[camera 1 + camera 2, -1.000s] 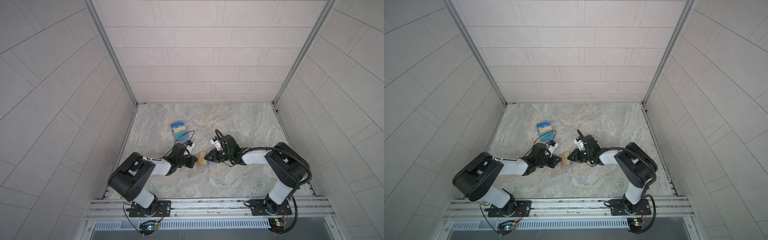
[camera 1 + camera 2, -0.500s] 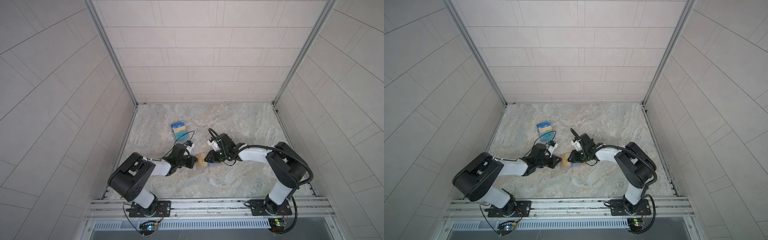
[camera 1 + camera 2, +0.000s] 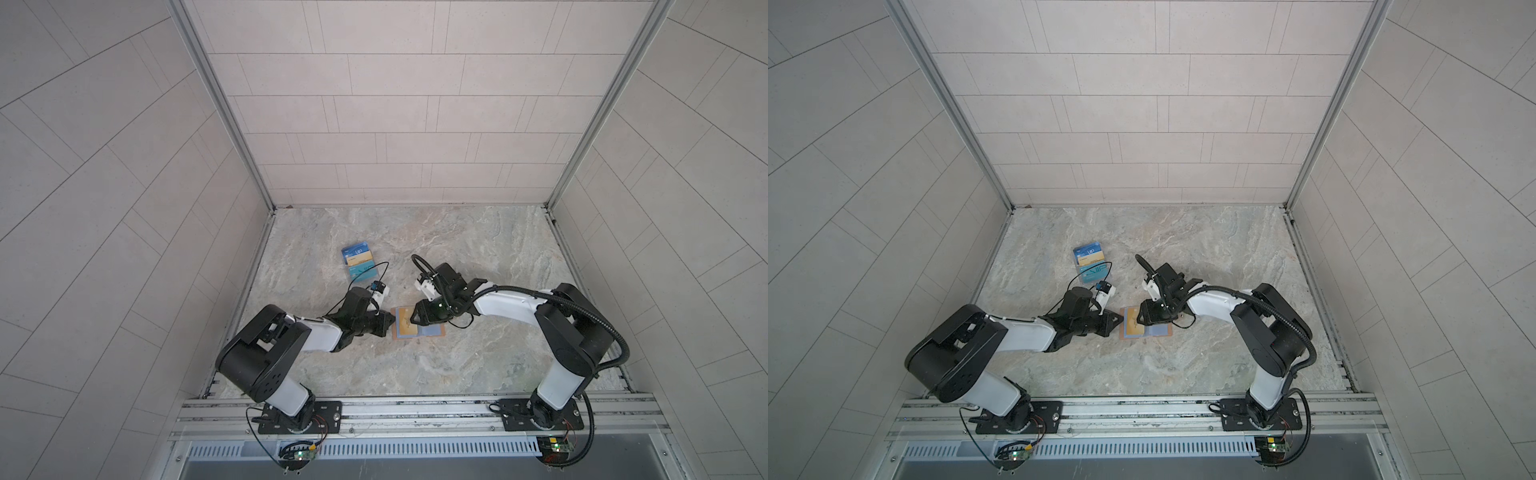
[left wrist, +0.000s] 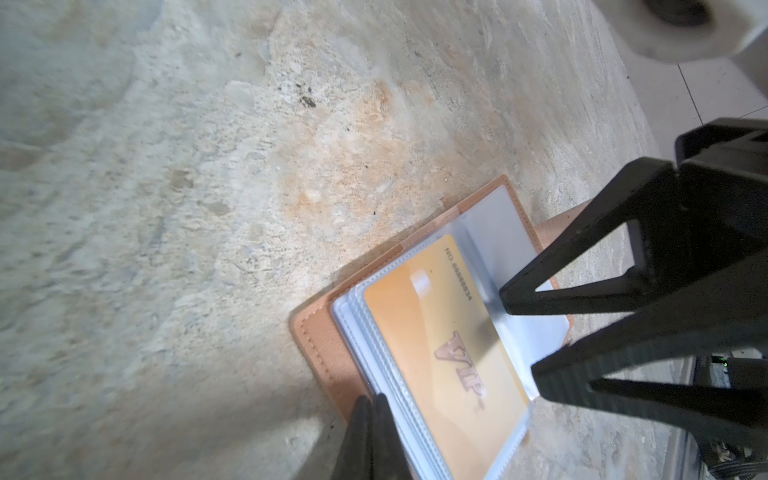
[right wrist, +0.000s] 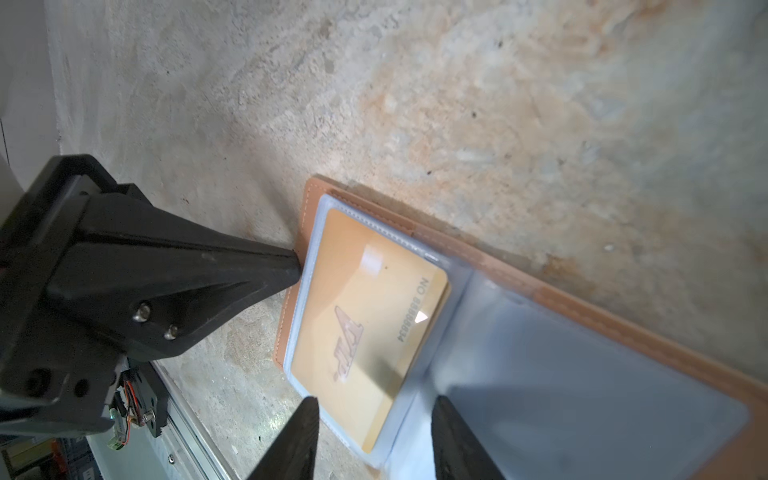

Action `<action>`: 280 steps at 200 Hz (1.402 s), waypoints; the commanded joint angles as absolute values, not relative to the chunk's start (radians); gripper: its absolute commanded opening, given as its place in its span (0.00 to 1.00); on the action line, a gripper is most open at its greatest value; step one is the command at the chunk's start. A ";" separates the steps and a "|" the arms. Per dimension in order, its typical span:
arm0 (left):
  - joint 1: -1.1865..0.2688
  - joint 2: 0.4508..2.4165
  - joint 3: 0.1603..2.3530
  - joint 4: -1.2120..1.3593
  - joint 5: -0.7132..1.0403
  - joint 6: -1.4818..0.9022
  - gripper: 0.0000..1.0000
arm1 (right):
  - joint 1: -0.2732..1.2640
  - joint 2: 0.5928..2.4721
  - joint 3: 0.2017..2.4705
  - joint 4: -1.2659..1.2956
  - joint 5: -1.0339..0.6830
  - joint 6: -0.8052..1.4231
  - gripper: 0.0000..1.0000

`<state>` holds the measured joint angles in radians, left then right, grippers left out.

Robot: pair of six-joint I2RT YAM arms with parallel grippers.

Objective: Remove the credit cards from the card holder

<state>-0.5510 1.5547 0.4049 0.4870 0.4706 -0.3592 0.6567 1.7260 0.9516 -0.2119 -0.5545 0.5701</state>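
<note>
The tan card holder [image 3: 432,331] [image 3: 1160,330] lies open and flat on the marble floor, pale sleeves up. A gold credit card [image 3: 406,328] [image 3: 1133,326] [image 4: 440,349] [image 5: 365,324] marked VIP sits inside its left sleeve. My left gripper [image 3: 392,322] [image 3: 1120,322] [image 4: 370,401] [image 5: 295,266] is shut, with its tip against the holder's stitched leather edge [image 4: 324,345]. Just above the holder's fold hangs my right gripper [image 3: 415,320] [image 3: 1142,318] [image 4: 519,334] [image 5: 374,401], open. Its fingers straddle the gold card's inner end and hold nothing. The sleeve on the holder's right side [image 5: 582,374] shows no card.
A small pile of blue, gold and teal cards [image 3: 358,261] [image 3: 1090,262] lies on the floor behind the left arm, toward the back wall. Tiled walls close in the floor at the left, the right and the back. A metal rail [image 3: 415,409] runs along the front.
My right gripper has opened wider, and its wrist has shifted a little to the left over the holder. The left arm has stayed put, and the holder has opened out flatter.
</note>
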 commanded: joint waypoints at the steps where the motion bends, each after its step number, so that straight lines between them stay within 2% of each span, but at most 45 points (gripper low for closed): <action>1: -0.559 1.572 0.380 0.451 0.480 -0.357 0.00 | 0.666 1.756 0.960 -0.212 -0.569 0.578 0.45; 134: -0.558 1.585 0.382 0.472 0.487 -0.364 0.00 | 0.695 1.787 1.040 -0.287 -0.594 0.549 0.32; 218: -0.558 1.583 0.373 0.480 0.490 -0.367 0.00 | 0.689 1.826 1.063 -0.327 -0.577 0.587 0.33; 280: -0.558 1.536 0.340 0.494 0.502 -0.389 0.00 | 0.652 1.829 0.993 -0.221 -0.635 0.719 0.36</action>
